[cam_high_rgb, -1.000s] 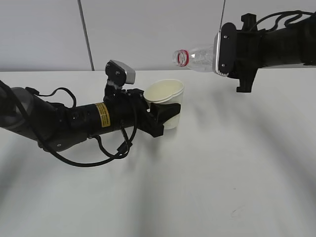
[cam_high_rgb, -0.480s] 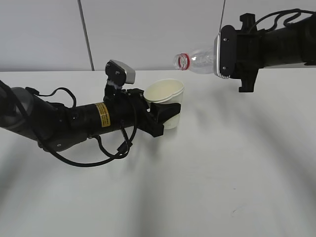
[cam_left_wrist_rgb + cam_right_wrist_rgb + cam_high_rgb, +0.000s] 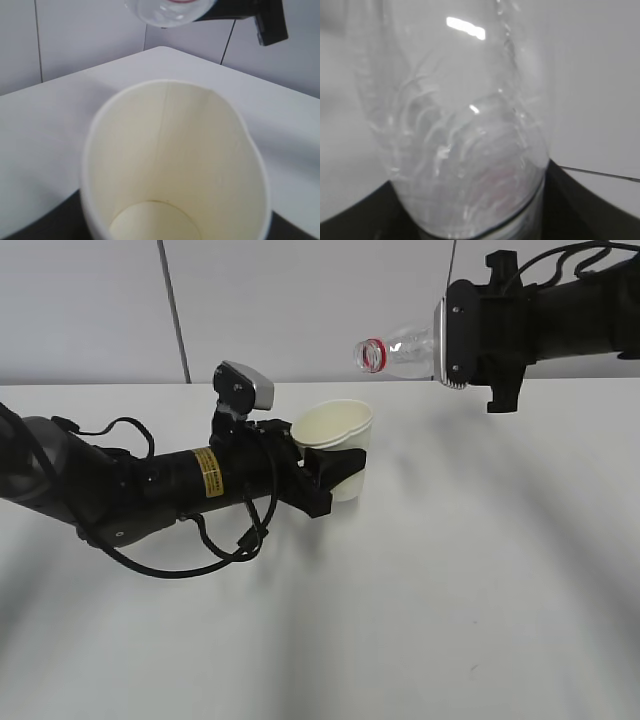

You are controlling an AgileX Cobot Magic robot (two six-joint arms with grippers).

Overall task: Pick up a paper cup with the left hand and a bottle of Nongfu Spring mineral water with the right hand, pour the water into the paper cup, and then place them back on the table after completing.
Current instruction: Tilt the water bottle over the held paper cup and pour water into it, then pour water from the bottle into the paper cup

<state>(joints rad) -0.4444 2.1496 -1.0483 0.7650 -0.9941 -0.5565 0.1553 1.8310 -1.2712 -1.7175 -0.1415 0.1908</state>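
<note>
My left hand point(image 3: 340, 451), the arm with the yellow sticker, has its gripper point(image 3: 335, 472) shut on a white paper cup point(image 3: 335, 445), held upright just above the table point(image 3: 450, 590). The left wrist view looks down into the cup point(image 3: 170, 165); its inside looks dry. My right hand point(image 3: 545, 315) holds a clear plastic bottle point(image 3: 400, 350) with a red neck ring on its side, mouth pointing left, above and right of the cup. No cap shows on it. The bottle fills the right wrist view point(image 3: 465, 140). I cannot make out water in it.
A grey wall with a vertical seam point(image 3: 172, 310) stands behind the table. The white tabletop shows nothing else on it, only soft shadows of the arms.
The right arm has lifted the bottle a little and drawn it slightly right, with the mouth tilting more downward. The left arm and cup have not moved.
</note>
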